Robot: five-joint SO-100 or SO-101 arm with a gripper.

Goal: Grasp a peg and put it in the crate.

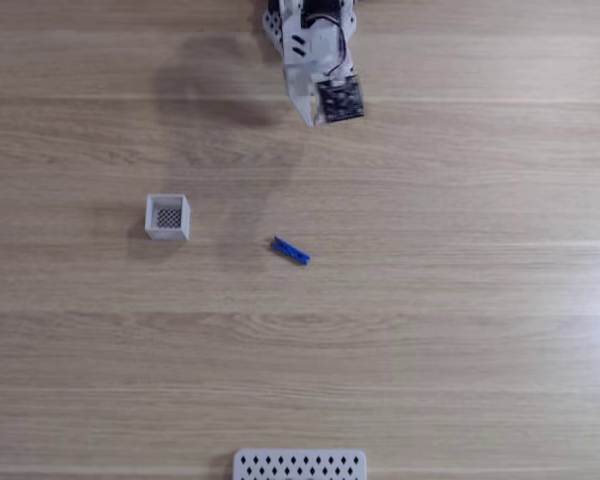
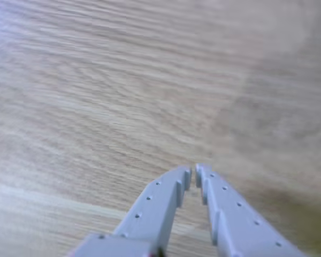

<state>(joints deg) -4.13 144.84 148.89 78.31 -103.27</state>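
light: even, soft | shadows: faint, left of arm | other view: blurred

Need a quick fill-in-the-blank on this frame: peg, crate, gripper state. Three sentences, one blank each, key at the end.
1. In the fixed view, the peg lies on the table to the ____ of the crate.
2. The crate holds ____ pegs.
3. In the other view, the gripper has its fingertips nearly touching, so it is ____.

Missing words: right; no; shut

Your arm (image 1: 315,50) runs off the fixed view's top edge; the perforated panel (image 1: 299,466) is cropped below.
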